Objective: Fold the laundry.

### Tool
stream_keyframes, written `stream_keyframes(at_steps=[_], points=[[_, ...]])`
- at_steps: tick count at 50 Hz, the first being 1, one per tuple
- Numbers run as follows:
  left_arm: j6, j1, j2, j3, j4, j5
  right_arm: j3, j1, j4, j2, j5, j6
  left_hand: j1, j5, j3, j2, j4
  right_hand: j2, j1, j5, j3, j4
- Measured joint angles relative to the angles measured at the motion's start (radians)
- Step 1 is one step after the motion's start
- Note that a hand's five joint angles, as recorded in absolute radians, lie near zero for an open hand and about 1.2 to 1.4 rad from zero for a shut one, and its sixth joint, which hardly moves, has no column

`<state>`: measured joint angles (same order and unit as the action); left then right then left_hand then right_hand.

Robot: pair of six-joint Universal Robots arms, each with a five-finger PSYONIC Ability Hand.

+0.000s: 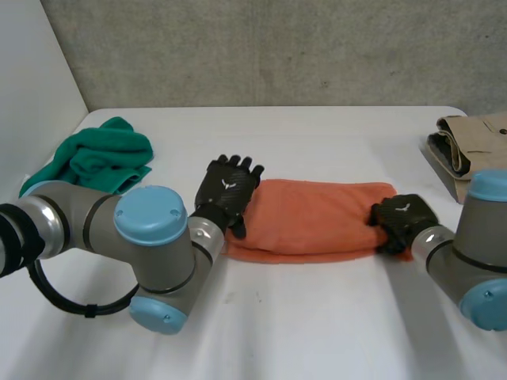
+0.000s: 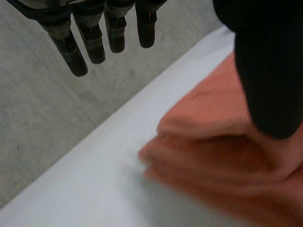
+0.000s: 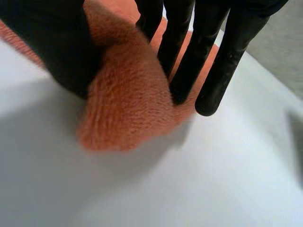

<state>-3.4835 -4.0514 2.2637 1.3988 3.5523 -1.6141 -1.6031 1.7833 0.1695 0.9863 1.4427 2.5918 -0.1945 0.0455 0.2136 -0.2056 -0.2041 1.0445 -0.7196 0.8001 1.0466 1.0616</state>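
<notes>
Now the orange towel (image 1: 309, 218) is lying folded into a long band across the middle of the head view, on the white table (image 1: 317, 332). The left hand (image 1: 228, 186) is moving open above the towel's left end, its fingers (image 2: 92, 42) stretching straight and slightly spread beyond the towel's edge, while its thumb is held over the folded layers. The right hand (image 1: 402, 220) is gripping the towel's right end, pinching the bunched cloth between its thumb and straight fingers (image 3: 194, 56). A green cloth (image 1: 99, 158) is sitting crumpled at the upper left of the frame, and a folded beige garment (image 1: 471, 146) is lying at the upper right edge, both well apart from the towel.
</notes>
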Motion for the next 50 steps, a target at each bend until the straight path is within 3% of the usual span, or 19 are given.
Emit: stream_keyframes(at_steps=[2,8,16,22,27,29,30,31,33,34,37,46,50], points=[[0.0,-0.006,-0.018,0.026,-0.011,0.0,0.01,-0.02,0.012,0.006,0.02,-0.09,0.0,0.0,0.0,0.0,0.0,0.1,0.002,0.142,0.126,0.124],[0.003,-0.024,-0.083,0.095,-0.03,0.0,0.046,0.003,0.039,0.044,0.031,-0.289,0.0,0.0,0.0,0.0,0.0,0.114,0.002,0.166,0.129,0.127],[0.011,-0.046,-0.172,0.166,-0.036,-0.001,0.153,0.207,0.053,0.036,0.009,-0.433,0.0,0.0,0.0,0.0,0.0,0.114,0.002,0.178,0.129,0.129],[0.013,-0.091,-0.238,0.227,-0.035,0.001,0.187,0.361,0.051,-0.037,-0.102,-0.538,0.0,0.0,0.0,0.0,0.0,0.129,0.002,0.184,0.129,0.129],[0.013,-0.116,-0.257,0.25,-0.035,0.003,0.157,0.42,0.046,-0.071,-0.209,-0.634,0.0,0.0,0.0,0.0,0.0,0.123,-0.021,0.178,0.12,0.119],[0.013,-0.123,-0.262,0.254,-0.033,0.003,0.138,0.432,0.046,-0.075,-0.243,-0.66,0.0,0.0,0.0,0.0,0.0,-0.304,0.211,-0.222,-0.301,-0.303],[0.013,-0.123,-0.262,0.254,-0.033,0.003,0.138,0.432,0.046,-0.075,-0.243,-0.66,0.0,0.0,0.0,0.0,0.0,-0.304,0.211,-0.222,-0.301,-0.303],[0.014,-0.126,-0.262,0.251,-0.031,0.004,0.13,0.434,0.048,-0.069,-0.251,-0.656,0.0,0.0,0.0,0.0,0.0,-0.644,0.453,-0.548,-0.636,-0.637],[0.014,-0.126,-0.262,0.249,-0.03,0.004,0.128,0.434,0.048,-0.067,-0.252,-0.652,0.0,0.0,0.0,0.0,0.0,-0.728,0.487,-0.618,-0.723,-0.715],[0.014,-0.125,-0.262,0.238,-0.027,0.005,0.12,0.43,0.051,-0.048,-0.252,-0.609,0.0,0.0,0.0,0.0,0.0,-0.822,0.519,-0.726,-0.825,-0.827],[0.015,-0.117,-0.261,0.208,-0.023,0.005,0.111,0.41,0.055,-0.001,-0.246,-0.485,0.0,0.0,0.0,0.0,0.0,-0.826,0.519,-0.738,-0.831,-0.828],[0.053,-0.043,-0.245,0.043,-0.019,0.005,0.07,0.25,0.054,0.221,-0.226,0.27,0.0,0.0,0.0,0.0,0.0,-0.826,0.519,-0.738,-0.831,-0.828],[0.081,-0.011,-0.208,-0.026,-0.023,0.011,0.067,0.196,0.046,0.251,-0.222,0.396,0.0,0.0,0.0,0.0,0.0,-0.826,0.519,-0.738,-0.831,-0.828]])
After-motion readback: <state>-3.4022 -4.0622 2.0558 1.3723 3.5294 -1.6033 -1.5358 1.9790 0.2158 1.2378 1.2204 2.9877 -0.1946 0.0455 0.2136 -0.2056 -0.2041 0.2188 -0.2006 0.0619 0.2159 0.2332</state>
